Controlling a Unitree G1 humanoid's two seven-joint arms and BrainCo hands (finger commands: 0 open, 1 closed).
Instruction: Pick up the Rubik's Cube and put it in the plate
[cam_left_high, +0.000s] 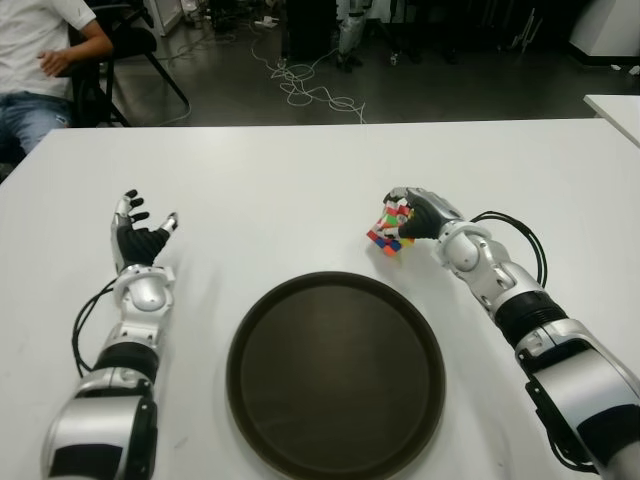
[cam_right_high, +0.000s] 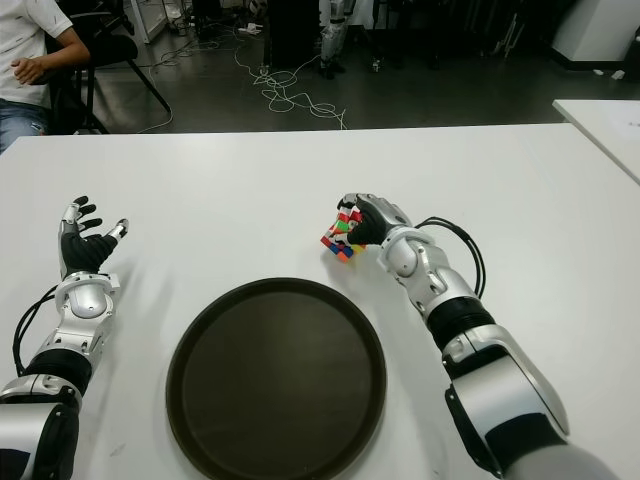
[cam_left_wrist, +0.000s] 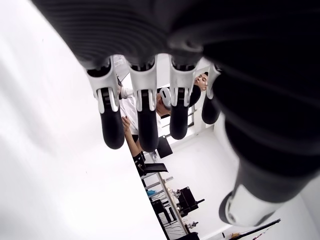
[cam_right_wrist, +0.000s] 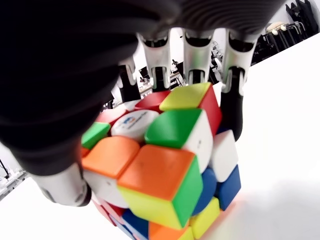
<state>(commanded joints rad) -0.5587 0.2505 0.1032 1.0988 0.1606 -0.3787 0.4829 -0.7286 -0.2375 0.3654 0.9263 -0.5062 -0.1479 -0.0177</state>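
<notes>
Gripping the Rubik's Cube (cam_left_high: 390, 229), your right hand (cam_left_high: 425, 215) has fingers curled around it; lift cleanly, then carry over the plate (cam_left_high: 262, 320) before releasing.

multicoloured Rubik's Cube (cam_left_high: 389, 231), dark brown plate (cam_left_high: 335, 375), white table (cam_left_high: 300, 180)

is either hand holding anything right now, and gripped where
The right hand grips the Rubik's Cube by its sides, fingers one side, thumb the other. The left hand holds nothing.
</notes>
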